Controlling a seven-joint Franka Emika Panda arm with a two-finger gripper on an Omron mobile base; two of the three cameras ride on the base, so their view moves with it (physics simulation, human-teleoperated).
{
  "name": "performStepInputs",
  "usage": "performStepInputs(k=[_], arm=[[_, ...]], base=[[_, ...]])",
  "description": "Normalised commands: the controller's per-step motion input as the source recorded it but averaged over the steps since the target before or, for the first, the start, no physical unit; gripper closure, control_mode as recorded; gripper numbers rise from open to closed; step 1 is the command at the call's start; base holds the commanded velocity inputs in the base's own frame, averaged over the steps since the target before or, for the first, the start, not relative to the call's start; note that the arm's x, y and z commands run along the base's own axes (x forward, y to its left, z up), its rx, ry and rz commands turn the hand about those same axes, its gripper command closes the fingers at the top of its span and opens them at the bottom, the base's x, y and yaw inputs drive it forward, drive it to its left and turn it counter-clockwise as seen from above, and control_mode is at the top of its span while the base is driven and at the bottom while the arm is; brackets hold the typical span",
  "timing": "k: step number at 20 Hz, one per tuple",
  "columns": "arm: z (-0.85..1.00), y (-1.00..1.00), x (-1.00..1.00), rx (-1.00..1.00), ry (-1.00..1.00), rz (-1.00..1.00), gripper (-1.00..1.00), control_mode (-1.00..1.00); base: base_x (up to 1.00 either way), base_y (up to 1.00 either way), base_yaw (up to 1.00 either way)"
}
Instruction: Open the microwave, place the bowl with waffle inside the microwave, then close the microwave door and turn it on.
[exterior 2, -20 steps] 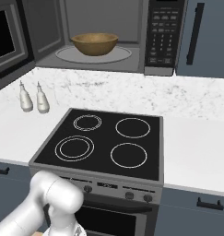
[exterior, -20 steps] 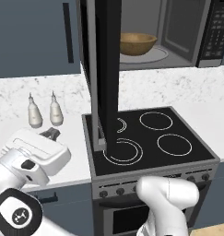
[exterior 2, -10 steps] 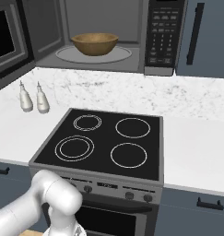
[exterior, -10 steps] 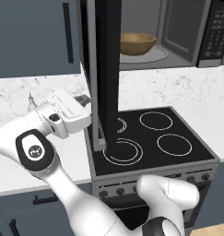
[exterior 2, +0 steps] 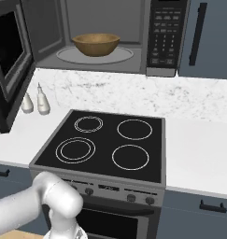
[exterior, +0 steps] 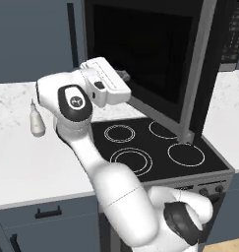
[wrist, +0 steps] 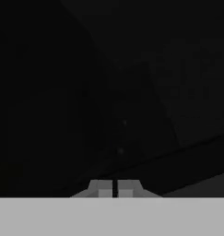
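The microwave door (exterior: 145,59) is glossy black glass in a matt steel-grey frame, above the stove (exterior 2: 108,144), whose top is smooth, glossy black glass with thin white rings. Behind the stove, in the matt grey microwave (exterior 2: 105,37) cavity, the bowl with waffle (exterior 2: 96,43) is smooth brown wood. The counter (exterior 2: 199,154) around the stove is polished white speckled stone.

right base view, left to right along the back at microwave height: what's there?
Black glass microwave door swung open → brown wooden bowl on the round glass turntable → black button panel → blue-grey cabinet door with black handle.
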Motion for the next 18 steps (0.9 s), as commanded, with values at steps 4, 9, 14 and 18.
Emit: performStepInputs(k=[4, 9, 14, 18], arm=[[0.01, -1.00, 0.99, 0.16, 0.07, 0.05, 1.00, -1.00], [-0.18, -0.73, 1.00, 0.03, 0.13, 0.30, 1.00, -1.00], [0.00, -0.53, 0.88, 0.06, 0.00, 0.63, 1.00, -1.00], [0.00, -0.31, 0.93, 0.13, 0.00, 0.71, 1.00, -1.00]], base=[[0.00, 0.00, 0.00], [0.00, 0.00, 0.00], [0.00, 0.00, 0.00], [0.00, 0.00, 0.00]])
